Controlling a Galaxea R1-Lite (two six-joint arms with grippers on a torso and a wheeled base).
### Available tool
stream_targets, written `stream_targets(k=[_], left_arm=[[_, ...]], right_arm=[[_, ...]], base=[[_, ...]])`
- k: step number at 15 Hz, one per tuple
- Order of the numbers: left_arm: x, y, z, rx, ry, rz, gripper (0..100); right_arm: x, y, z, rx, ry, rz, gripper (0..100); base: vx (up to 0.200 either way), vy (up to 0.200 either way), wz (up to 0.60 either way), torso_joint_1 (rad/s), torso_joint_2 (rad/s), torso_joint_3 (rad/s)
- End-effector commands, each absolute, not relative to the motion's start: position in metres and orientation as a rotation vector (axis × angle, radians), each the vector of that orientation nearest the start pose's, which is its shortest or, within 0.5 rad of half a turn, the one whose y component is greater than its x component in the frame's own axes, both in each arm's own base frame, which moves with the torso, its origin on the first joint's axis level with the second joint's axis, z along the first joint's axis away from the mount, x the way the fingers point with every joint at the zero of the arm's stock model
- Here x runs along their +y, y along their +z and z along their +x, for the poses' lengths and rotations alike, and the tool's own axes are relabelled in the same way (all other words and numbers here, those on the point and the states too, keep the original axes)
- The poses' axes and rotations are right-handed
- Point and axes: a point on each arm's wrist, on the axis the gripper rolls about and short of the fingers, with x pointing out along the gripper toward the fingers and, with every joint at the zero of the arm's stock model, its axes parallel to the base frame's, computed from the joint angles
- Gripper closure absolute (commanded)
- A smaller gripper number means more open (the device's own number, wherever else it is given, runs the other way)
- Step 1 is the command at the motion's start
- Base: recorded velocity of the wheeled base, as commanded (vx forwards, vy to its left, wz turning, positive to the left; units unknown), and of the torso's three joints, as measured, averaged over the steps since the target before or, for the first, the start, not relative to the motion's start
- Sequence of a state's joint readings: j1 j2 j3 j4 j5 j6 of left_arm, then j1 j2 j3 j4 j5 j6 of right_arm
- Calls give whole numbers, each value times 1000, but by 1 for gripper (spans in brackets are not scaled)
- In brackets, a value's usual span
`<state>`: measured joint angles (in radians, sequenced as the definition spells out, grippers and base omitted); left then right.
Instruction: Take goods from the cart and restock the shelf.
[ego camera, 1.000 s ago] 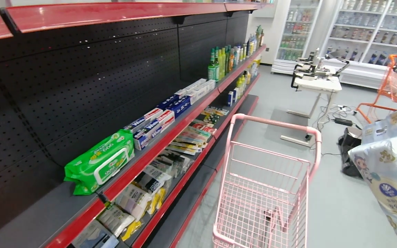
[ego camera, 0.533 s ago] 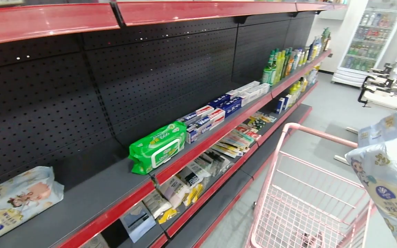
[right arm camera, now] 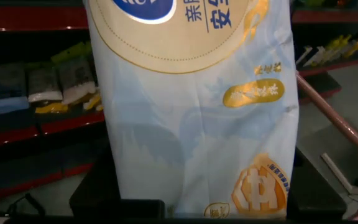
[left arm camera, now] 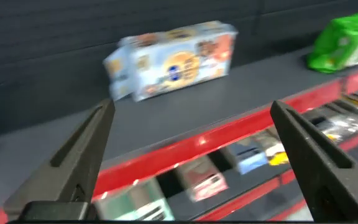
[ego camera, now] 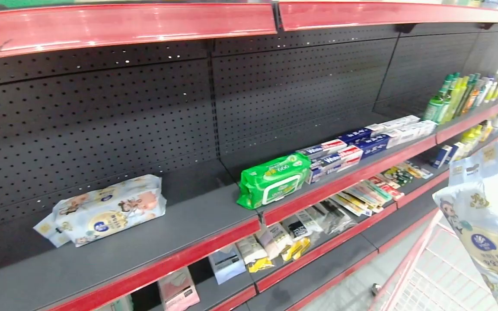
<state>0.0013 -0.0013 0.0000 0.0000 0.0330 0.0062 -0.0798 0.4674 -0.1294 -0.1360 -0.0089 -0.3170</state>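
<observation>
One soft, pale wipes pack [ego camera: 491, 242] is held clamped in the right gripper [right arm camera: 207, 186], well out from the shelf [ego camera: 167, 263]. It is judged light, squashy and slippery, best gripped across its middle. The left gripper [left arm camera: 192, 104] is spread open before the shelf.

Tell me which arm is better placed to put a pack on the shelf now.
Right, most likely. The right gripper holds a pack well out from the shelf. The left gripper faces the shelf open and empty.
</observation>
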Motion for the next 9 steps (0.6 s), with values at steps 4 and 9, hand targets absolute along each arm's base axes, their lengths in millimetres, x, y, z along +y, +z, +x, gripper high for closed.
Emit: stream_targets(k=[4, 9], left_arm=[[1, 75, -23, 0, 35, 6, 0], [1, 75, -23, 0, 35, 6, 0]], right_arm=[[-2, 131, 22, 204, -56, -313, 100], [-2, 131, 22, 204, -60, -333, 100]], base=[[0, 0, 600, 1, 0, 5], [0, 0, 600, 3, 4, 3]])
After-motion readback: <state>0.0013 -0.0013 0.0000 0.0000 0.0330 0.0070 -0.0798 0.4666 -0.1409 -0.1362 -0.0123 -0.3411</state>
